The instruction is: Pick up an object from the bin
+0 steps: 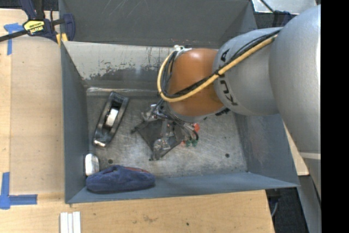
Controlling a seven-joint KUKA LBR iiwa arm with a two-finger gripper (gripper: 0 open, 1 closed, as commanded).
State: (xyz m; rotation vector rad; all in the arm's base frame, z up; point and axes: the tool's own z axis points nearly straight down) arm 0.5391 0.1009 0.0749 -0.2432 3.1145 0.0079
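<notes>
You have three loose items left of the hand point(161, 149): one black tape dispenser point(110, 119), one small white cylinder point(91, 163), one dark blue cloth bundle point(120, 179).

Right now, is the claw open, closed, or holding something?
The claw: it cannot be told whether open or closed. It hangs low over the middle of the bin, right of the black tape dispenser.

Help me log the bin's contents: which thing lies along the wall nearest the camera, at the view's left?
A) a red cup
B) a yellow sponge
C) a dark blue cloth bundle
C: a dark blue cloth bundle lies against that wall of the bin, below the black tape dispenser in the view.
</notes>
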